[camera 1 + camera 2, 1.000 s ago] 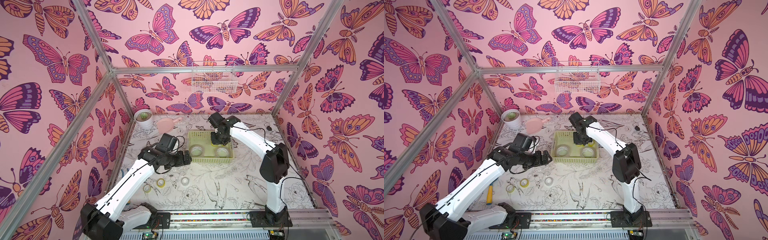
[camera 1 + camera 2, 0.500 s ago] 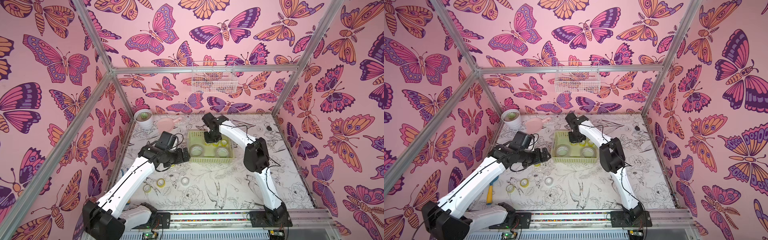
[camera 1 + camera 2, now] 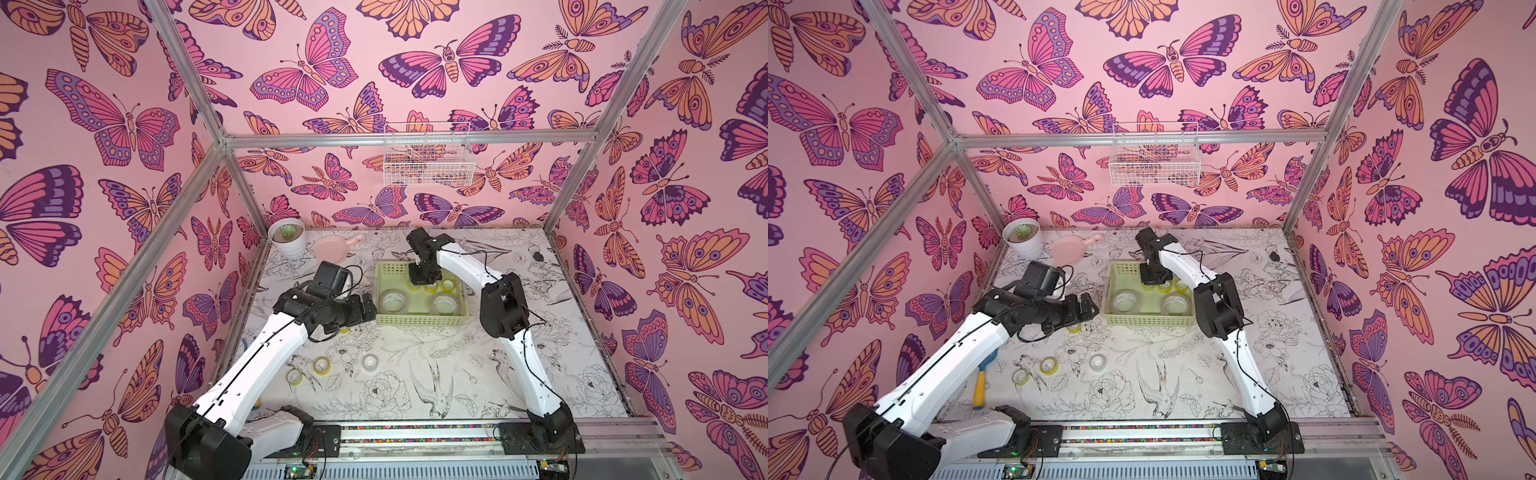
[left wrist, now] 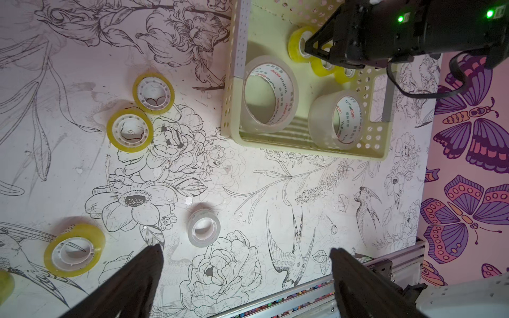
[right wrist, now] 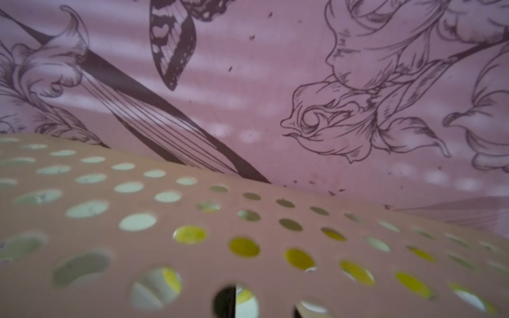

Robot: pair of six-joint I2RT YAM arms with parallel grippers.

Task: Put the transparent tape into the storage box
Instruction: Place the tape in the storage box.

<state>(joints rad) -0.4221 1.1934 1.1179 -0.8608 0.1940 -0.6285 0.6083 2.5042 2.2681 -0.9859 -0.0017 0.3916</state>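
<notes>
Out on the table, lying flat with the hole upward and well apart from the box: a small clear roll. Near it, several yellow rolls, also flat and see-through enough to count for the task, by the look of it. Already in the box: two big clear rolls and three small yellow ones in the far half.

State of the left claw: spread to the full, empty, hanging above the table just beside the box's left wall, with the small clear roll ahead of the fingers in the wrist view.

State of the right claw: down inside the box among the small yellow ones. Narrow, but cannot tell whether merely together or pinched on one of them.

As for handling the small clear roll: probably light, a stiff plastic core wound with smooth film. Rigid enough to take a firm squeeze without crushing, yet slick on the outer face and apt to skid across the table if nudged from one side only. Best taken across the full outside, a finger on each side, low and centred. Alternatively, one finger down the hole and one outside, pinching the wall. Likely no harm from a short drop into the box. Worth watching on release: a loose tape end clinging to a finger.
</notes>
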